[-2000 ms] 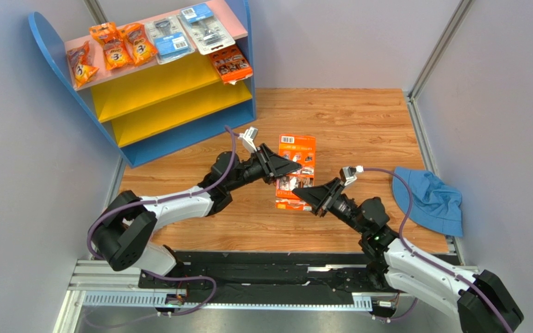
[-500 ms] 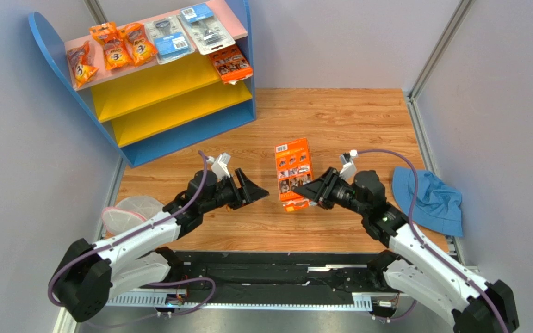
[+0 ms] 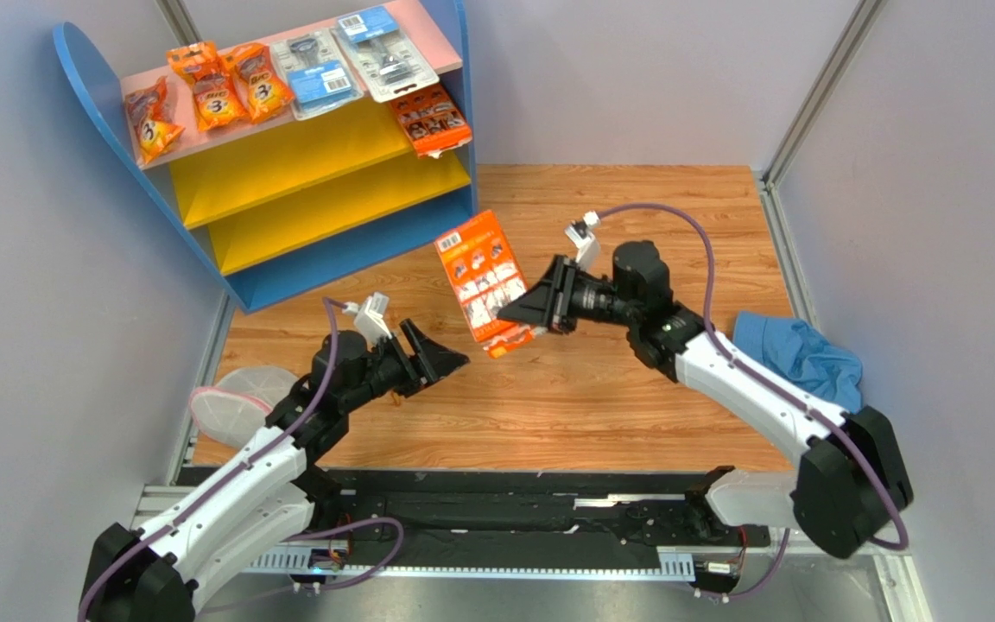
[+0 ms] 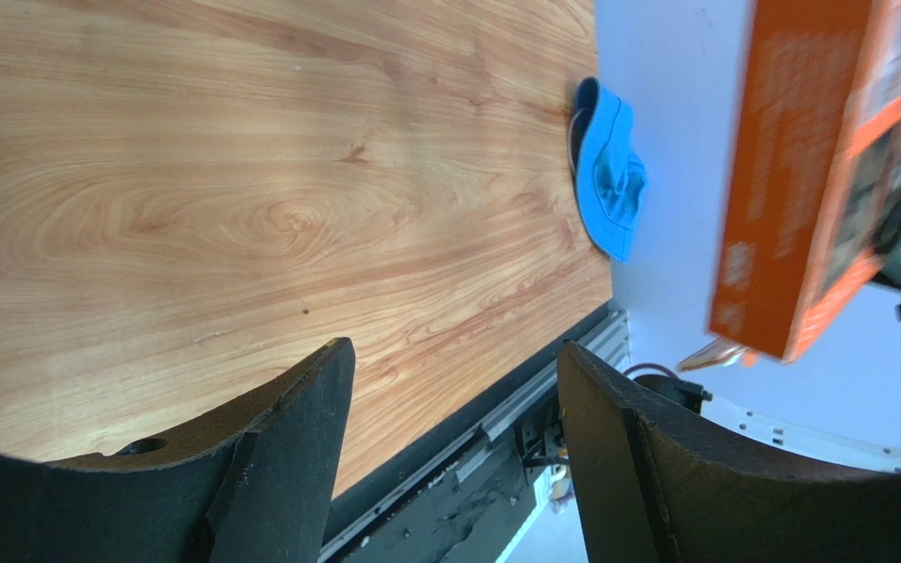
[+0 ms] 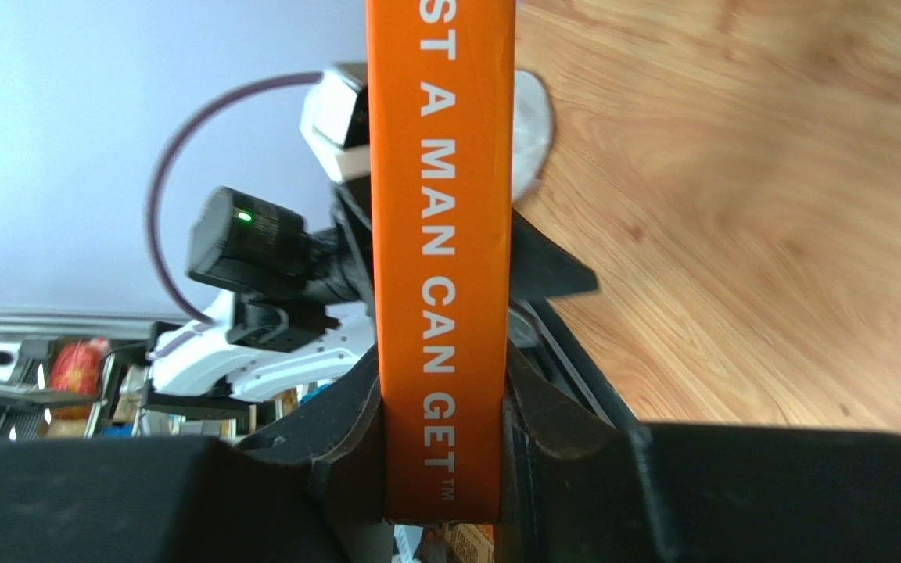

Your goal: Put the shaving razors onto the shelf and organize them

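Closest to me, the left gripper [image 3: 435, 355] [image 4: 455, 364] sits low over the wooden table [image 3: 620, 402]. Its jaws are spread wide and there is only bare wood between them. On the table, at its left edge, lies a pale round thing [image 3: 237, 393].

A little further in, the right gripper [image 3: 517, 319] [image 5: 444, 405] is pinched narrow on the lower end of an orange razor card [image 3: 477, 276] [image 4: 796, 176] [image 5: 441, 235]. The card is up off the table and tilted, over the middle of the wood, with its barcode end pointing toward the shelf. From the right wrist I see it edge-on, squeezed between both fingers.

Off to the right, against the wall, a blue cloth [image 3: 808, 360] [image 4: 608, 170] lies crumpled.

At the far left corner stands the shelf [image 3: 90, 80]. On its pink top board [image 3: 435, 57] three orange bags [image 3: 211, 86] lie in a row on the left, with two blister packs [image 3: 319, 71] beside them on the right. A second orange card [image 3: 433, 122] rests at the right end of the upper yellow board [image 3: 289, 153], overhanging the front edge. The lower yellow board [image 3: 321, 207] shows bare yellow.
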`<action>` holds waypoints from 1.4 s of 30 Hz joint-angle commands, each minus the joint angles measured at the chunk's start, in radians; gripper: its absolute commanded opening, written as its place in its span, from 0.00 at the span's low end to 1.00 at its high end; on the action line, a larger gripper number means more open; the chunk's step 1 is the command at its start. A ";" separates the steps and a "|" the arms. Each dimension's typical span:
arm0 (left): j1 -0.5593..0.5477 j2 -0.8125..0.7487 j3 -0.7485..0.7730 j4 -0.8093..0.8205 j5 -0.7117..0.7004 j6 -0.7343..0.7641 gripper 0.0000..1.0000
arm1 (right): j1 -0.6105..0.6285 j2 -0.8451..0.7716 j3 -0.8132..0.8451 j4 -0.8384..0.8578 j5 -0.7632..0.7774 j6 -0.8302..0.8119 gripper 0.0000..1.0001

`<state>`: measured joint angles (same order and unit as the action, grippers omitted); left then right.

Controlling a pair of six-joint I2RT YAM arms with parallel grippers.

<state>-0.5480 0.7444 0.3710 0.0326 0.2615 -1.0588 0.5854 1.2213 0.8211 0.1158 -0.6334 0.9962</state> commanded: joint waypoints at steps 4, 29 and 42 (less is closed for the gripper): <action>0.034 -0.027 -0.004 -0.057 0.042 0.034 0.73 | -0.002 0.236 0.349 0.166 -0.167 0.007 0.00; 0.048 -0.119 -0.061 -0.102 0.048 0.030 0.73 | 0.060 0.989 1.173 0.332 -0.152 0.461 0.00; 0.049 -0.189 -0.076 -0.168 0.044 0.040 0.73 | 0.059 1.225 1.542 0.171 -0.089 0.541 0.00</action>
<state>-0.5034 0.5709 0.2962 -0.1158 0.2974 -1.0412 0.6449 2.4168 2.2307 0.3382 -0.7650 1.4971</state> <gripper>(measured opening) 0.728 0.308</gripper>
